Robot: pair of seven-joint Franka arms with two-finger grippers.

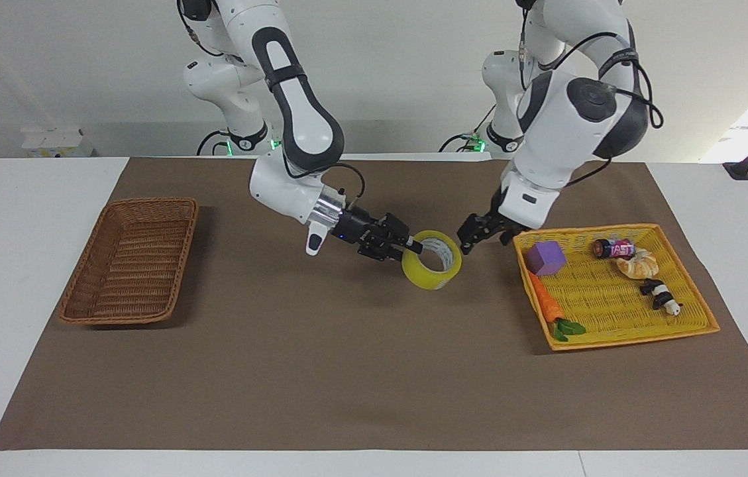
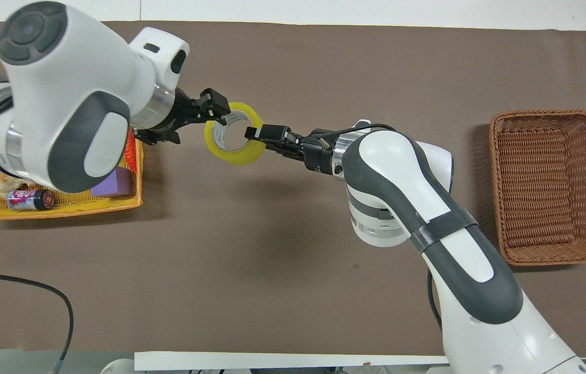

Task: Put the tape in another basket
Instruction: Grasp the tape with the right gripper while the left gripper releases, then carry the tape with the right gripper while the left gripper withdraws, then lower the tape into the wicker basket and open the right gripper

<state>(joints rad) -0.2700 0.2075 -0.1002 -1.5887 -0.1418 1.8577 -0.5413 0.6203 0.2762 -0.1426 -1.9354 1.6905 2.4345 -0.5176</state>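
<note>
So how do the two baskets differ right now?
The dark-brown basket has raised sides and sits at the right arm's end; the yellow-orange tray basket is shallow, at the left arm's end. The brown one holds nothing visible; the yellow one holds small items. Both are woven and rectangular.

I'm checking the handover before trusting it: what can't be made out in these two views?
- Overhead view: the left arm hides most of the yellow tray basket and its contents.
- Both views: how firmly the tape is held by the right gripper is unclear.
- Facing view: the label print on the small can is too small to read.
</note>
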